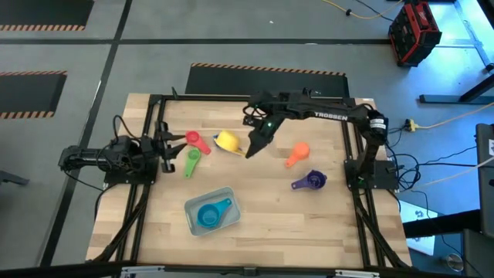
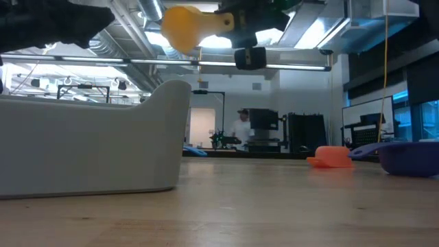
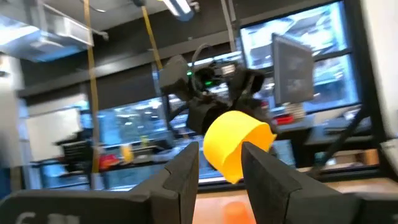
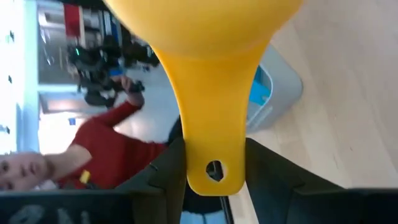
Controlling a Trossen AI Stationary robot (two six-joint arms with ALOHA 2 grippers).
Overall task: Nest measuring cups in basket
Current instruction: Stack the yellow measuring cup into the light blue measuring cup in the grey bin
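My right gripper (image 1: 248,150) is shut on the yellow measuring cup (image 1: 226,141) above the table's middle. The low view shows that cup (image 2: 185,27) well above the tabletop. The pale grey-blue basket (image 1: 211,210) stands near the near edge with a blue-teal cup (image 1: 210,215) lying in it. The red cup (image 1: 197,140) and green cup (image 1: 191,162) lie near my left gripper (image 1: 171,147), which is open at the table's left. The orange cup (image 1: 297,154) and purple cup (image 1: 310,181) lie on the right half. My right gripper pinches the yellow cup's handle near its free end, by the hanging hole (image 4: 214,158), between its two fingers (image 4: 168,180). The handle runs along the fingers, and the bowl points away from the wrist. The cup is lifted clear of the table, its handle about level (image 2: 223,22).
The basket's wall (image 2: 89,144) fills the low view's left. A dark frame (image 1: 154,100) borders the table's far and side edges. Bare wood lies between the basket and the purple cup. A person in red (image 4: 106,155) shows beyond the table, and another (image 2: 241,127) stands far back.
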